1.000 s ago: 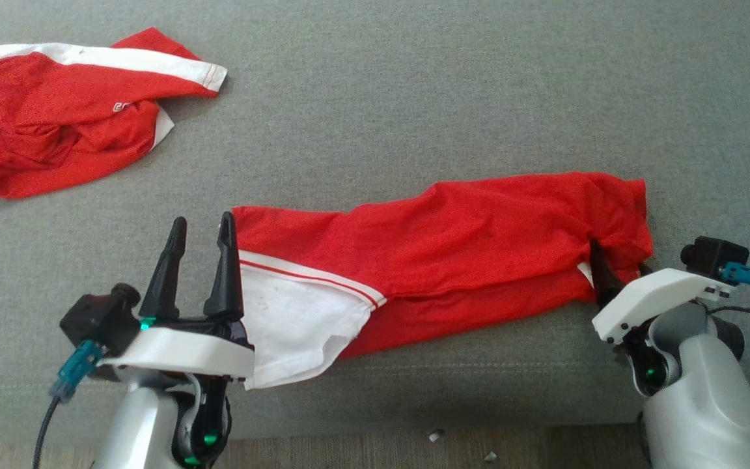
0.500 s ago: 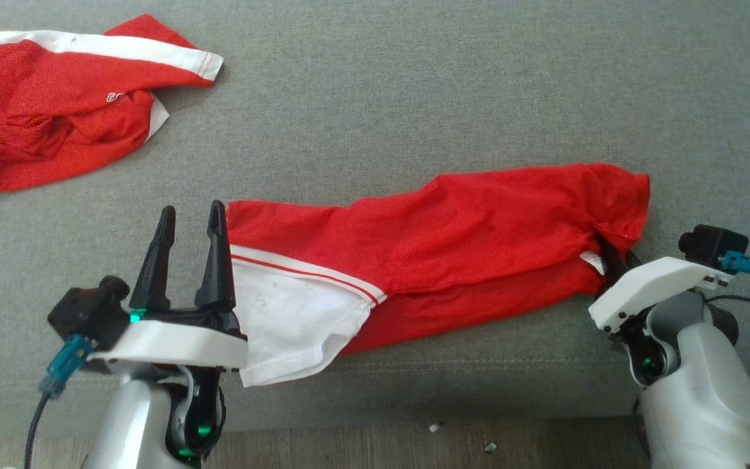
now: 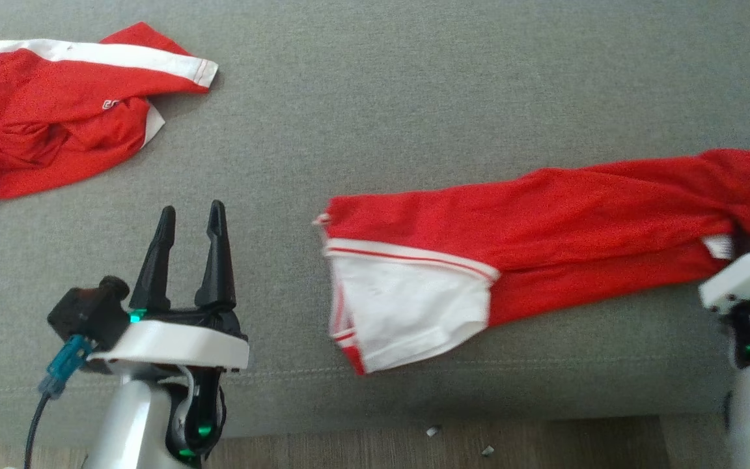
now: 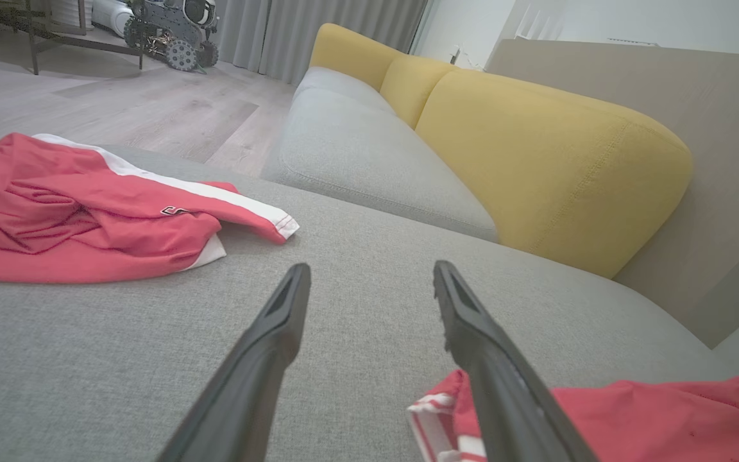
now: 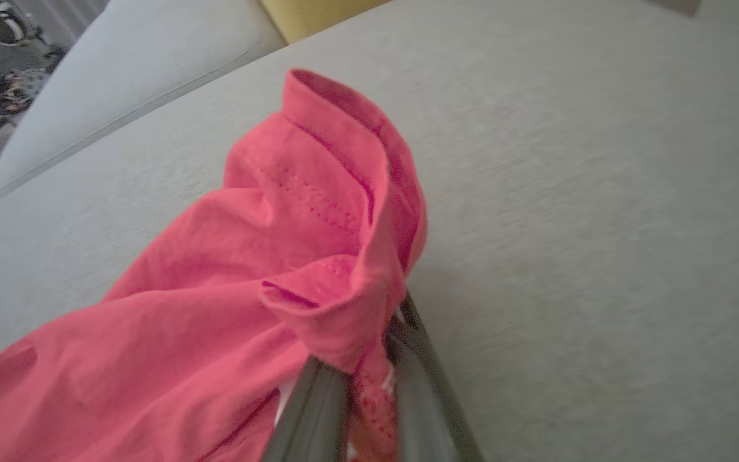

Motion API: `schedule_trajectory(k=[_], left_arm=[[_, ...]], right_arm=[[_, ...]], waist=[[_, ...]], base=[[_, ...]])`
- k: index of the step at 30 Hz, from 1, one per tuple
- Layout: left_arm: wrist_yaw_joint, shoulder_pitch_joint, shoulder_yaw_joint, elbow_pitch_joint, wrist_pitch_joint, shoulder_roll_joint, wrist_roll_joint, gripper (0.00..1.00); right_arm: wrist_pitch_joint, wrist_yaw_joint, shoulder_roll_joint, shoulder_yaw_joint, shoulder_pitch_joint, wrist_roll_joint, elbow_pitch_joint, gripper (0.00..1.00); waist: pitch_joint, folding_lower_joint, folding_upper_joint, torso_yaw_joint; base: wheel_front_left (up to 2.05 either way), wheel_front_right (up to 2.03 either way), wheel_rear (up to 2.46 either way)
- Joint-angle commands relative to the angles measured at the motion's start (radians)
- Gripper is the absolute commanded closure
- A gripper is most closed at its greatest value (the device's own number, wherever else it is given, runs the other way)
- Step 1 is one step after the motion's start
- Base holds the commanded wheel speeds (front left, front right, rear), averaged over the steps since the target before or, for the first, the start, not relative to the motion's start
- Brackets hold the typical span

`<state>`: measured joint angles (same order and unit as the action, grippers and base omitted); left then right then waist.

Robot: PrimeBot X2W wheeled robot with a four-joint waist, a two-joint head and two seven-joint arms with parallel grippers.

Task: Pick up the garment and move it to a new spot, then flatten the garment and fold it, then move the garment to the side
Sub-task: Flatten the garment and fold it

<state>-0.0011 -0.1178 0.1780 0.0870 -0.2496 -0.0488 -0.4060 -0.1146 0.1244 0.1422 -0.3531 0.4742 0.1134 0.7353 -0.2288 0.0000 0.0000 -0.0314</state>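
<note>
From my head, the garment (image 3: 544, 215) lay stretched in a long red band across the front right part of the grey cushion (image 3: 414, 98). Its white, red-striped panel was at the band's left end, close to the cushion's front edge. My right fingers (image 3: 741, 240) reached in over that front edge at the cushion's far right. They were mostly hidden under the white housing (image 3: 746, 277) of my wrist, with their tips buried in the garment's right end. My left fingers (image 3: 193, 210) pointed away across the cushion from its front left, spread wide with nothing between them and apart from the garment. My left forearm (image 3: 131, 423) rose from below the cushion's front edge. A second red garment (image 3: 56, 124) sat crumpled at the cushion's far left corner.

From my left wrist, both fingers hovered low over bare grey cushion, as wide apart as they go and empty. The garment's striped end lay on the cushion just beside one finger. The second red garment lay farther back, and a yellow backrest (image 4: 536, 160) stood beyond the cushion's rear edge.

From my right wrist, the picture was blurred. The fingers were nearly closed, pinching a bunched fold of the garment's red hem between them. The cloth stood up from the grip and trailed down onto the cushion.
</note>
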Motion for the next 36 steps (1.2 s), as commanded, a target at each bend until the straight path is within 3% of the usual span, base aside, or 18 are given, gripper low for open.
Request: schedule_trajectory(k=[1,5,9,26,36], left_arm=[[-0.002,-0.030,-0.038,-0.036,-0.012,-0.002,0.003,0.00],[-0.002,-0.028,-0.040,-0.036,-0.012,-0.002,0.001,0.00],[-0.002,-0.025,-0.039,-0.031,-0.012,-0.002,-0.002,0.00],[0.006,0.008,-0.029,-0.023,-0.012,-0.002,-0.020,0.00],[0.012,0.006,-0.016,-0.030,-0.012,-0.001,-0.029,0.00]], right_arm=[[0.011,0.006,0.010,-0.001,0.030,-0.030,-0.044,1.00],[-0.003,0.006,-0.029,-0.060,0.034,-0.112,-0.083,1.00],[-0.012,0.006,-0.065,-0.016,0.025,-0.114,-0.136,1.00],[-0.161,0.006,-0.092,0.520,-0.185,0.354,-0.565,1.00],[-0.119,0.006,-0.092,0.741,-0.226,0.484,-0.534,1.00]], waist=[[0.000,0.0000,0.0000,0.001],[0.005,0.0000,0.0000,0.007],[0.024,0.0000,0.0000,0.015],[0.121,0.0000,0.0000,-0.010],[0.108,0.0000,0.0000,-0.062]], base=[[0.00,0.00,0.00],[0.00,0.00,0.00],[0.00,0.00,0.00],[0.00,0.00,0.00],[0.00,0.00,0.00]])
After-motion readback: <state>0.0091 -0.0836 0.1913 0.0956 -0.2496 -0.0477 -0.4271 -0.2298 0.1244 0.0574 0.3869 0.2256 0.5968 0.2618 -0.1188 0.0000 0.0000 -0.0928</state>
